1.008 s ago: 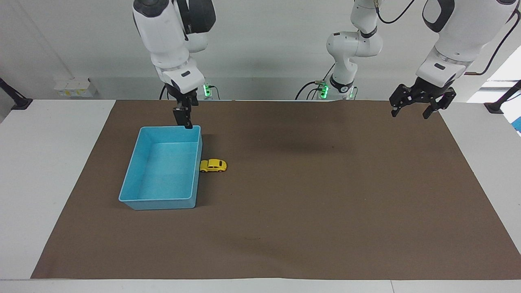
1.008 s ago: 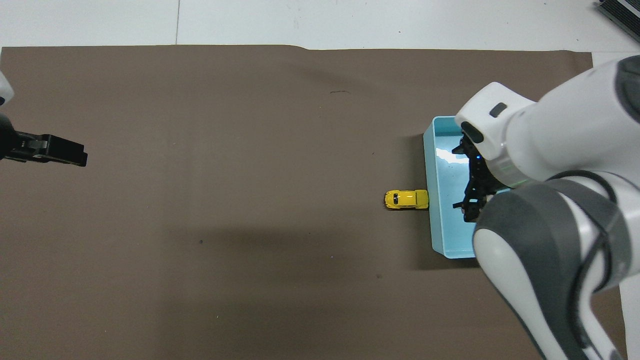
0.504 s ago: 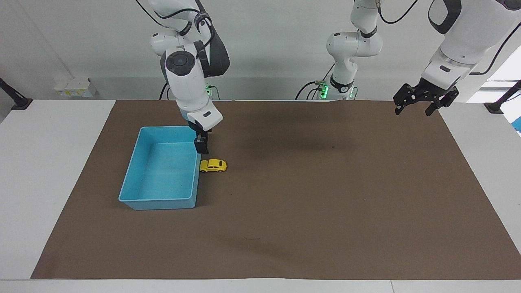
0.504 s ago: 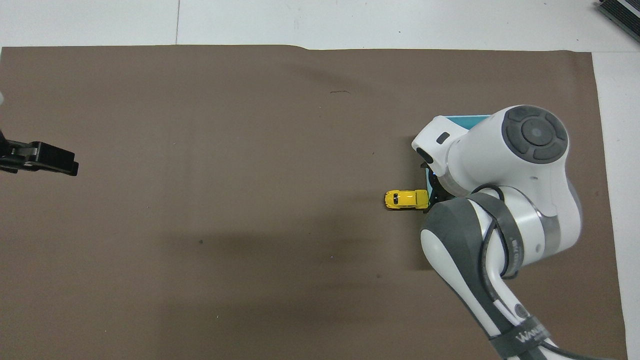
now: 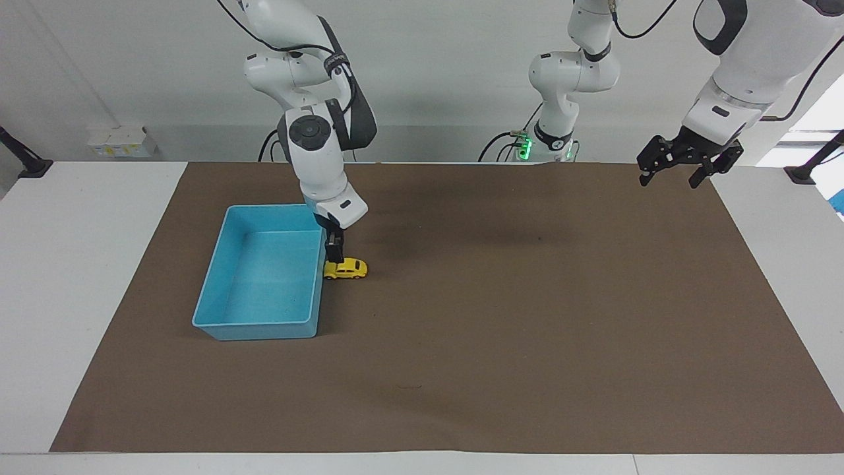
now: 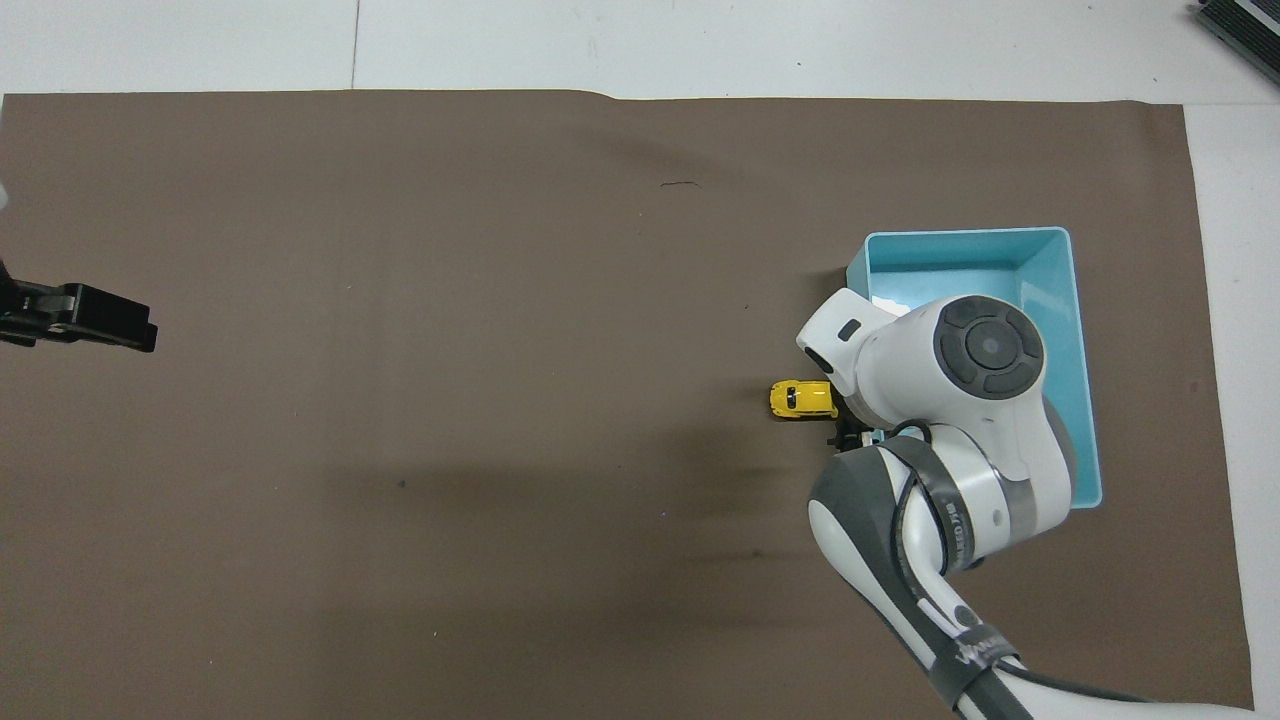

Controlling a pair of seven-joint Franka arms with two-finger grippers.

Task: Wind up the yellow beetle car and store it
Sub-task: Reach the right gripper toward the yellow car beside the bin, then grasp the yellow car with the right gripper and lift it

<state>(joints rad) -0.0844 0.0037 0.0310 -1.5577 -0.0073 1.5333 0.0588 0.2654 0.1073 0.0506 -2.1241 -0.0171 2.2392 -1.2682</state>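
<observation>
The yellow beetle car (image 5: 346, 268) stands on the brown mat against the outer wall of the light blue bin (image 5: 264, 323), on the side toward the left arm's end of the table. It also shows in the overhead view (image 6: 800, 399), beside the bin (image 6: 1085, 350). The bin holds nothing that I can see. My right gripper (image 5: 335, 254) hangs straight down just over the car's end next to the bin. In the overhead view the right arm's wrist hides that gripper and part of the car. My left gripper (image 5: 669, 178) waits open and empty, raised over the mat's edge at its own end.
The brown mat (image 5: 527, 330) covers most of the white table (image 5: 79, 277). A small white box (image 5: 119, 142) sits at the table's edge by the wall, near the right arm's end.
My right gripper has moved from high above the bin's wall on the car's side, almost straight down, to just above the car. The car and bin have not moved.
</observation>
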